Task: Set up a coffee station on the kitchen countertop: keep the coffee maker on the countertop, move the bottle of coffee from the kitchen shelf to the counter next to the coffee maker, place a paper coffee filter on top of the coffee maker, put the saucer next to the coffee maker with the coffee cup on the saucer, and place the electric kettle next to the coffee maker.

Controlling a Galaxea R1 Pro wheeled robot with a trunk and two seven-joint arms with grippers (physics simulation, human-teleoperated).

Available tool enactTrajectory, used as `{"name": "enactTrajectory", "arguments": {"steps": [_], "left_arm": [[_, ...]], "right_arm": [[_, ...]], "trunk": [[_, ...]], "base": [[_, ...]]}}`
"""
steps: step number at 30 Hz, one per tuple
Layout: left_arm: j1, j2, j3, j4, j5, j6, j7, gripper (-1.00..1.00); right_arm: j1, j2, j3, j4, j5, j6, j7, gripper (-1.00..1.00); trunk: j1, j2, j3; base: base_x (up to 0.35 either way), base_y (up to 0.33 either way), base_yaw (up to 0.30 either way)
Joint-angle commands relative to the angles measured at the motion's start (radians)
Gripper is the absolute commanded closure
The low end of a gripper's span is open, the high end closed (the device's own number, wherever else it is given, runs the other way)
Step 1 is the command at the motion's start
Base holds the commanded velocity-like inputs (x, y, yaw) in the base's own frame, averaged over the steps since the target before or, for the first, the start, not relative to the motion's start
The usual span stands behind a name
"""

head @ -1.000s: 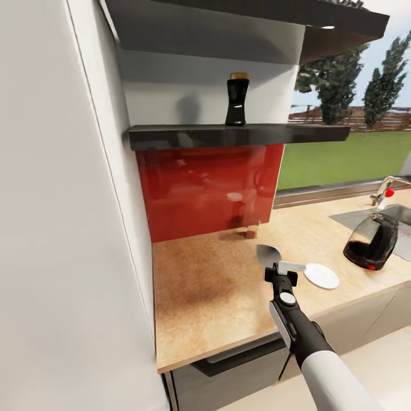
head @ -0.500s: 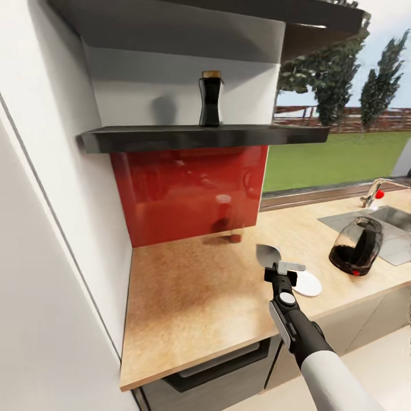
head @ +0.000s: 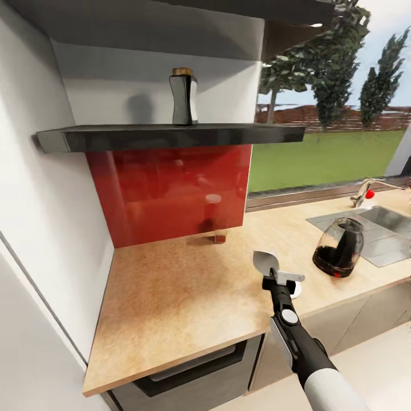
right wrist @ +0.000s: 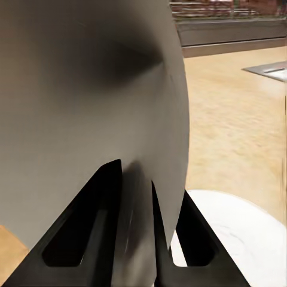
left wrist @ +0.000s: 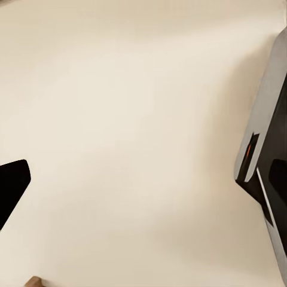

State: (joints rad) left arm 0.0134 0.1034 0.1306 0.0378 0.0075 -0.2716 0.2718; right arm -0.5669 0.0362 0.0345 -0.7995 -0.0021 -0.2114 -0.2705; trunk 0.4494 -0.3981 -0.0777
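Observation:
The bottle of coffee [head: 184, 97], dark with a yellow cap, stands on the dark kitchen shelf [head: 171, 137]. My right gripper [head: 273, 275] is shut on the paper coffee filter [head: 265, 263], held upright above the kitchen countertop [head: 182, 297]. In the right wrist view the right gripper [right wrist: 136, 173] pinches the grey-white filter [right wrist: 89, 89]. The white saucer [head: 295, 289] lies just behind the gripper, mostly hidden, and shows as a white saucer [right wrist: 239, 239] beneath the fingers. The glass electric kettle [head: 338, 248] stands right of it. The coffee maker and coffee cup are out of view.
A red backsplash [head: 171, 194] rises behind the counter, with a small brown object [head: 220, 237] at its foot. The steel sink [head: 377, 225] and tap [head: 362, 191] lie at the right. A white wall [head: 34, 240] bounds the left. The left wrist view shows pale floor [left wrist: 131, 131].
The whole head view has swung, so shelf, bottle, kettle and saucer slid left in the picture. My right arm holds the filter as before; the saucer now sits mostly behind the gripper.

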Motion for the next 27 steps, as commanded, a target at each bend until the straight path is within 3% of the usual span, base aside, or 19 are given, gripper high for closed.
{"name": "enactTrajectory", "arguments": {"steps": [1, 13, 18, 27], "left_arm": [[-0.001, 0.0, 0.006, 0.002, 0.001, -0.008, 0.0, -1.0], [-0.001, 0.002, 0.011, 0.0, 0.003, -0.013, -0.003, -1.0], [-0.001, 0.001, 0.013, -0.001, 0.005, -0.011, -0.003, -1.0], [-0.001, 0.002, 0.014, -0.001, 0.005, -0.007, -0.003, -1.0]], "right_arm": [[0.001, 0.0, 0.004, 0.001, -0.003, -0.012, -0.002, 1.0], [0.004, 0.008, 0.005, 0.003, -0.002, -0.027, 0.002, 1.0], [0.005, 0.008, 0.004, 0.004, -0.001, -0.028, 0.001, 1.0], [0.009, 0.01, 0.005, 0.01, -0.004, -0.027, -0.001, 1.0]], "trunk": [[0.001, -0.002, -0.002], [0.001, -0.002, -0.002], [0.001, -0.002, 0.001], [0.001, -0.002, 0.005]], "base": [[0.0, -0.271, 0.0], [0.0, -0.247, 0.0], [-0.082, -0.011, -0.097], [-0.293, 0.091, -0.234]]}}
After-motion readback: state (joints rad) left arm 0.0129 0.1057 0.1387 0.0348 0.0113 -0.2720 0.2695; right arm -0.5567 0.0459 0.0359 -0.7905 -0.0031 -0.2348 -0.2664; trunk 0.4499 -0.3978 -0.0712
